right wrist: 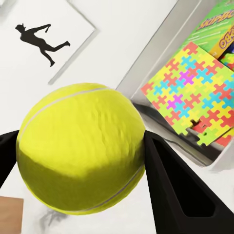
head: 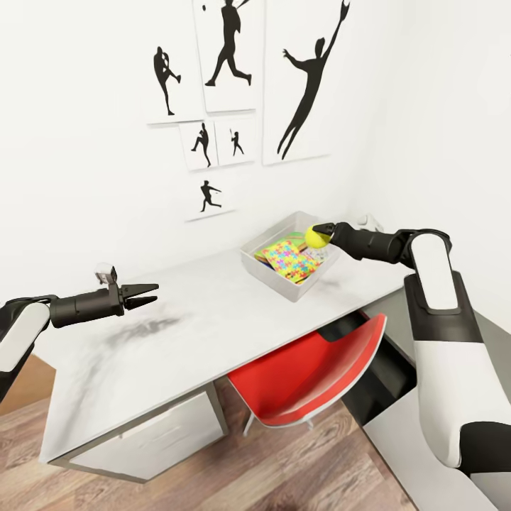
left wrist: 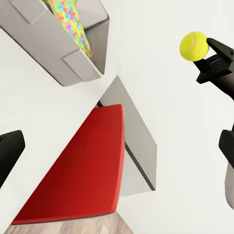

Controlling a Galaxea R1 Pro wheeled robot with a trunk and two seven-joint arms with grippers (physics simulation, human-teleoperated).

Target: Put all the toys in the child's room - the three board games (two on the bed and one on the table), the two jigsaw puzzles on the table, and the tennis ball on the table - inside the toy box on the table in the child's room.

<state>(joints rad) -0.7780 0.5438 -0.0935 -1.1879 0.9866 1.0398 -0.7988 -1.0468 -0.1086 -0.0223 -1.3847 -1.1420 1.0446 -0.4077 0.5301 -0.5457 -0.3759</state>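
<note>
My right gripper [head: 319, 235] is shut on the yellow tennis ball [head: 316, 237], holding it just above the far right side of the grey toy box [head: 266, 273] on the table. Up close, the tennis ball [right wrist: 80, 148] sits between both black fingers [right wrist: 175, 190]. Inside the box lies a colourful jigsaw puzzle [head: 289, 260] on top of other boxed games; the puzzle [right wrist: 195, 100] and a green game box [right wrist: 219, 31] lie under the ball. My left gripper [head: 145, 295] hovers open over the table's left part, holding nothing. From the left wrist view, the ball [left wrist: 194, 46] and toy box [left wrist: 58, 46] are seen.
The white-grey table [head: 199, 333] stands against a wall with silhouette posters [head: 301, 78]. A red chair [head: 312, 380] is tucked under the table's front right. A drawer unit [head: 152, 436] sits under the left side. Wooden floor lies below.
</note>
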